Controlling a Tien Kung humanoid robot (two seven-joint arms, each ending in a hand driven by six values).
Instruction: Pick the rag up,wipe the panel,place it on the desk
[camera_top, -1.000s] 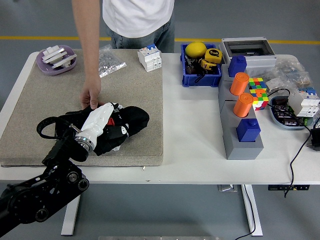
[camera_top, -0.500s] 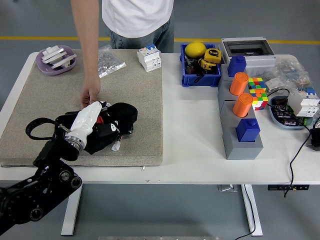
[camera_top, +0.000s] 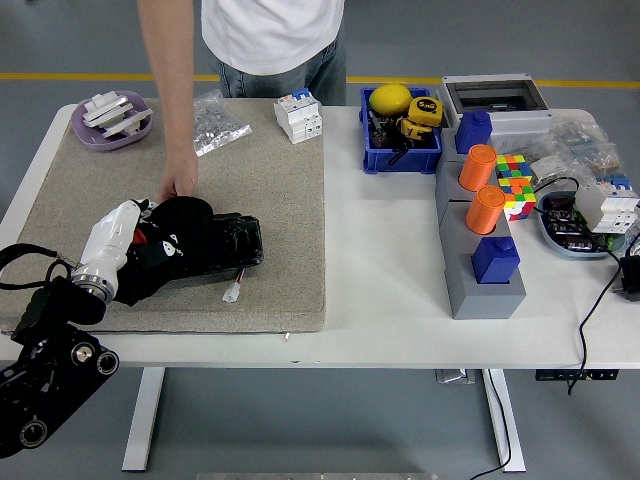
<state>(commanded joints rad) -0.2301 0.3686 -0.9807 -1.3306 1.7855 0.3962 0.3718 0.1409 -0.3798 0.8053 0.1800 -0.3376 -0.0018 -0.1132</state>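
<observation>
The black rag (camera_top: 200, 246) lies bunched on a black panel on the beige mat (camera_top: 280, 210), which covers the left half of the white table (camera_top: 380, 300). My left hand (camera_top: 128, 226), white with a black arm behind it, rests on the rag's left end with its fingers curled into the cloth. A person stands at the far side and presses a hand (camera_top: 179, 186) down at the rag's top edge. A small white plug on wires pokes out below the black panel. My right arm is out of the picture.
On the mat's far side are a purple dish (camera_top: 110, 120), a clear bag (camera_top: 220, 125) and a white breaker (camera_top: 299, 114). To the right stand a blue bin (camera_top: 402, 150), a grey block (camera_top: 470, 280) with orange cylinders, and a colour cube (camera_top: 517, 185).
My left hand has dragged the rag leftward across the panel, and the panel's right part has come into view. The person's hand has stayed in about the same place.
</observation>
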